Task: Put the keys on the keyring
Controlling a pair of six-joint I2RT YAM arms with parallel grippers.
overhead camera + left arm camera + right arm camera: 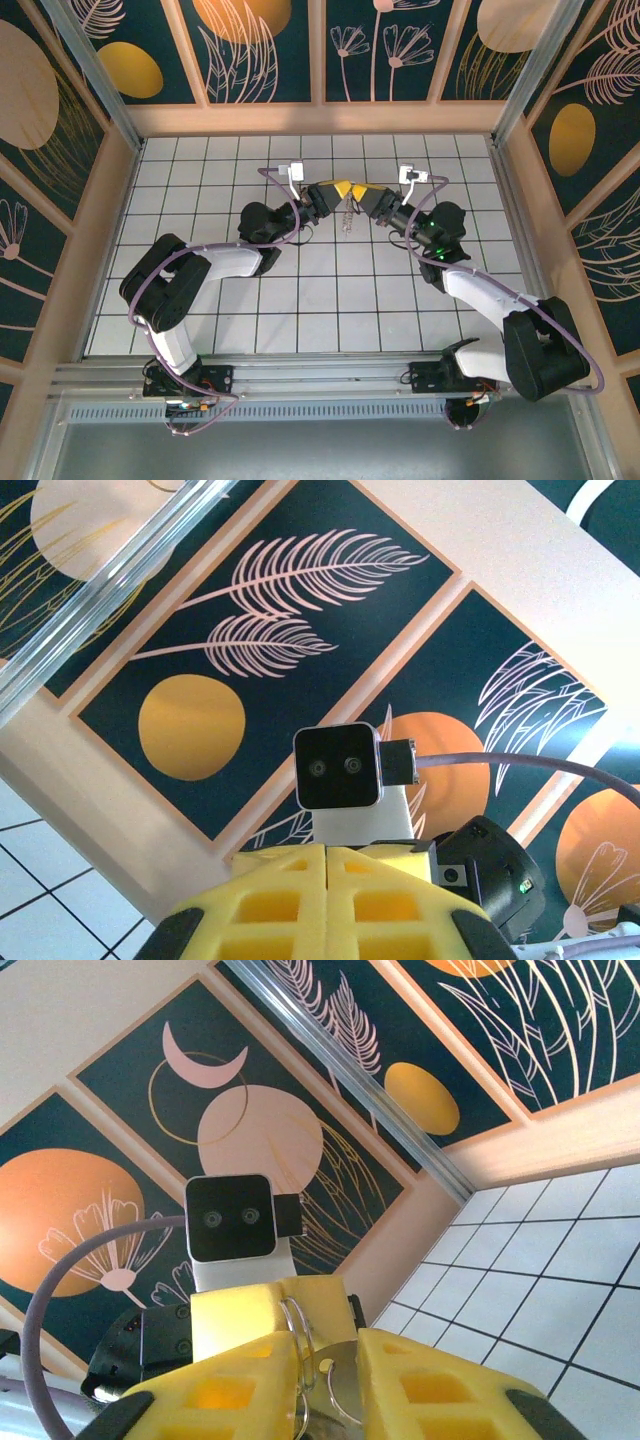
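Right wrist view, nearest first: the right gripper (328, 1365) has its yellow jaws a narrow way apart. Thin silvery loops of the keyring (303, 1355) stand in that gap, but I cannot tell whether the pads actually pinch the wire. Just behind, the left gripper (325, 880) meets it nose to nose, its pads pressed flat together. What they pinch, if anything, is hidden. In the top view both grippers meet above the far middle of the tiled table (200, 320), and the keyring hangs down between them.

The step looks like a handover of the keyring from the left gripper to the right one. It should go best with one gripper holding the keyring steady until the other has closed on it.

The keyring reads as pale, thin, springy wire, several turns overlapping, with small jagged bits dangling. I cannot pick out the keys among them.
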